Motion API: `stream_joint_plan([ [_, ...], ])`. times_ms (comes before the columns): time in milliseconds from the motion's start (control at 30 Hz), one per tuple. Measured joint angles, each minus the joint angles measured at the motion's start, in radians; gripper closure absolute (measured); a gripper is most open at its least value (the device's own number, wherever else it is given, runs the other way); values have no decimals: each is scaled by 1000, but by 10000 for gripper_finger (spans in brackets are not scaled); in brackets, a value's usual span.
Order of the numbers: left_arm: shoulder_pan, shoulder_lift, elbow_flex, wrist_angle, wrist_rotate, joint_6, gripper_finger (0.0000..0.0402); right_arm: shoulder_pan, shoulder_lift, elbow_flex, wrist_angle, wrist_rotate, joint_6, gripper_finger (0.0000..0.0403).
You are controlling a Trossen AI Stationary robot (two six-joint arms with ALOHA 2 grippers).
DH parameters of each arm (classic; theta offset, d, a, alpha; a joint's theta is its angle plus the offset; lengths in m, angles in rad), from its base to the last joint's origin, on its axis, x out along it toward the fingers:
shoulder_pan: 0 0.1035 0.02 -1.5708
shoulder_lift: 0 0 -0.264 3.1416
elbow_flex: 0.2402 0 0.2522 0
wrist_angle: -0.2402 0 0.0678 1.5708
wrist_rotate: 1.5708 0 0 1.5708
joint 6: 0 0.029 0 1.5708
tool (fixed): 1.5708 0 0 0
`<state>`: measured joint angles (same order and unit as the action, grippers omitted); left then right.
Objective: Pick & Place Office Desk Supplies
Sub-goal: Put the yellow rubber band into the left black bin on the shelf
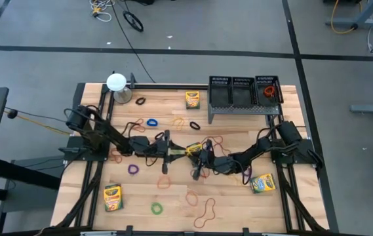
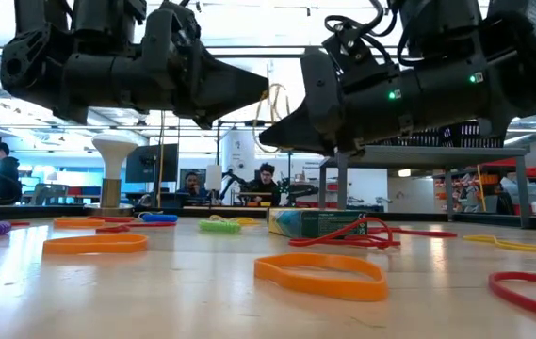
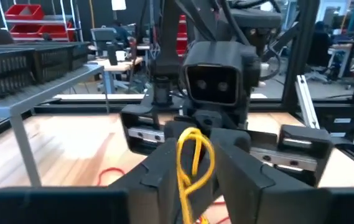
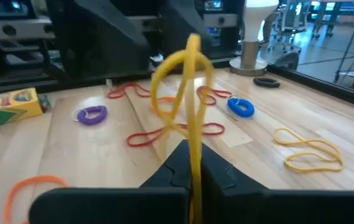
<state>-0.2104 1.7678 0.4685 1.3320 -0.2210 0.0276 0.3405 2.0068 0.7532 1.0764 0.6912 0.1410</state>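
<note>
A yellow rubber band hangs in the air over the table's middle, between my two grippers, which point level at each other. My right gripper, reaching in from the right, is shut on it. My left gripper, reaching in from the left, is open, and the band's looped end stands in the gap between its fingers. In the low view the band shows between the two gripper tips. A crayon box lies on the table below them. My right gripper pinches one end of the yellow band between its two fingers, coming level from the table's right. The rest of the loop stands out beyond the fingertips toward the left gripper, clear of the table. My left gripper: whether its fingers touch the band cannot be told.
Rubber bands of many colours lie all over the table, such as an orange one and a purple one. More crayon boxes lie about. The black mesh rack stands far right, a white round-topped object far left.
</note>
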Motion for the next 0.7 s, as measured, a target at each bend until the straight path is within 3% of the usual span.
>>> stream_joint_plan([
  [167,-1,-84,-94,19,-31,1,247,3,0,0,-7,6,0,398],
  [400,2,-117,-267,211,-140,29,232,3,-55,0,-78,40,0,400],
  [567,6,-115,-321,213,-255,55,235,-1,-202,-1,-260,91,-2,400],
  [700,30,-111,-318,189,-253,55,235,-35,-391,6,-481,148,-2,400],
])
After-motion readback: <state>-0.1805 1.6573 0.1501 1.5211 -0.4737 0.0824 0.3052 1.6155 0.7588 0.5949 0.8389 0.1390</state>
